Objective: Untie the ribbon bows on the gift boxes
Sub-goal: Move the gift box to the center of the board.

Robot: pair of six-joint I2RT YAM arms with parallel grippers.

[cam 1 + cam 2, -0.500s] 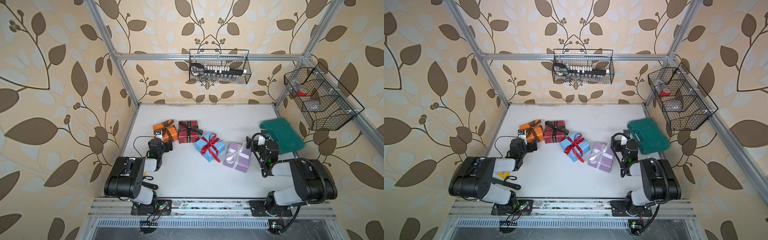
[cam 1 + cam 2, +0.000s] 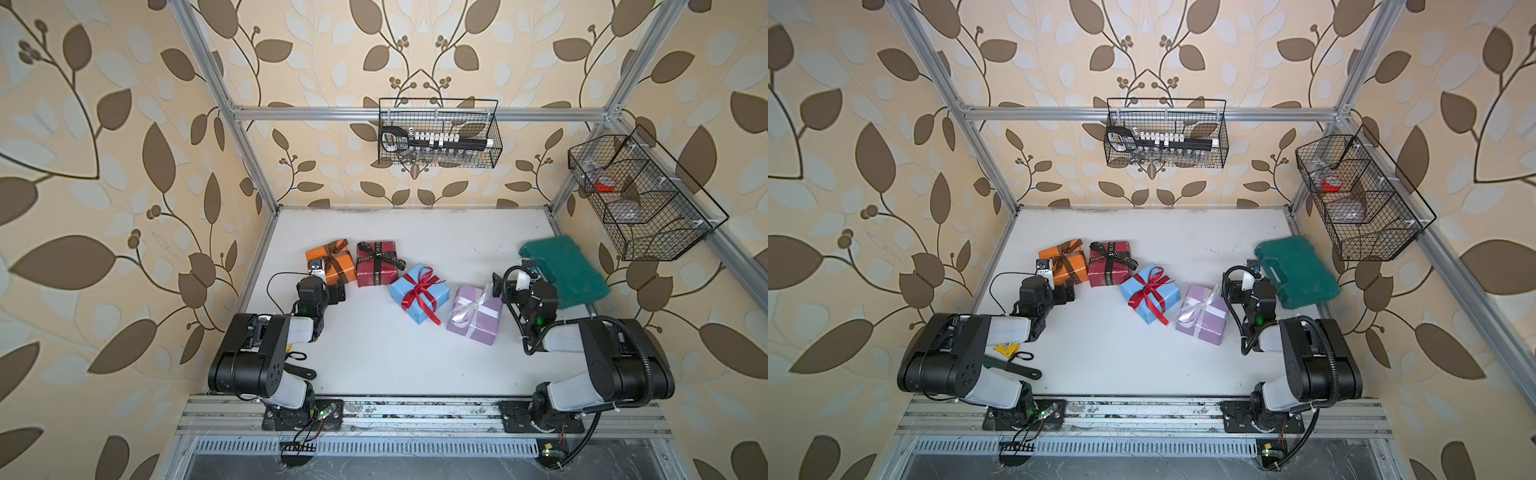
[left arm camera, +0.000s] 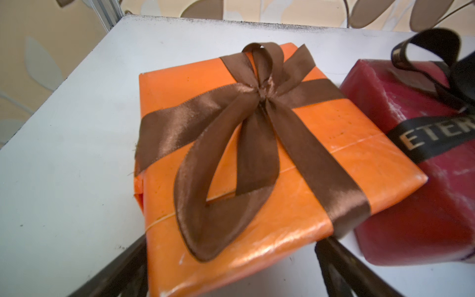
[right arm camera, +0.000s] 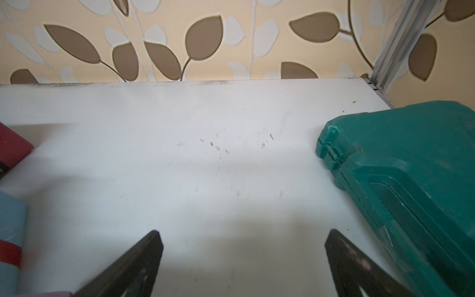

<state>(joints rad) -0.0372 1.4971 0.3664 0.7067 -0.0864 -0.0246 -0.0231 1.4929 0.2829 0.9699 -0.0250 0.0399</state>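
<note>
Four gift boxes point(image 2: 1121, 274) are sitting in a loose row across the middle of a white worktop point(image 2: 374, 361), each with a ribbon bow tied on its lid; none is undone yet. Nearest the left wall, the orange box point(image 3: 334, 144) is wearing a brown bow point(image 3: 262, 92): the knot is sitting toward the far side of the lid, and one long loop is lying flat toward the robot, which probably makes it the handiest bow to start on. Just beside it, perhaps touching, the dark red box point(image 2: 388, 274) is carrying a black bow point(image 2: 386, 258) with pale lettering. Next along, the light blue box point(image 2: 405, 286) is wearing a red bow point(image 2: 424, 284), and the lilac box point(image 2: 488, 330) a white bow point(image 2: 471, 305). The left hand point(image 3: 232, 240) is hovering low at the near edge of the orange box, fingers point(image 3: 331, 257) spread wide apart and gripping nothing, seemingly lining up to take the brown loop or a tail and pull the knot loose. The right hand point(image 4: 244, 234) is also spread open and empty, hanging over bare worktop between the lilac box and a dark green case point(image 4: 411, 167), likely waiting clear so the arms are not crowding each other. Under the left arm, a small yellow item point(image 2: 1005, 350) and a black tool point(image 2: 1017, 369) are lying unused. A wire basket point(image 2: 494, 137) is hanging on the back wall and a second basket point(image 2: 665, 245) on the right wall.
</note>
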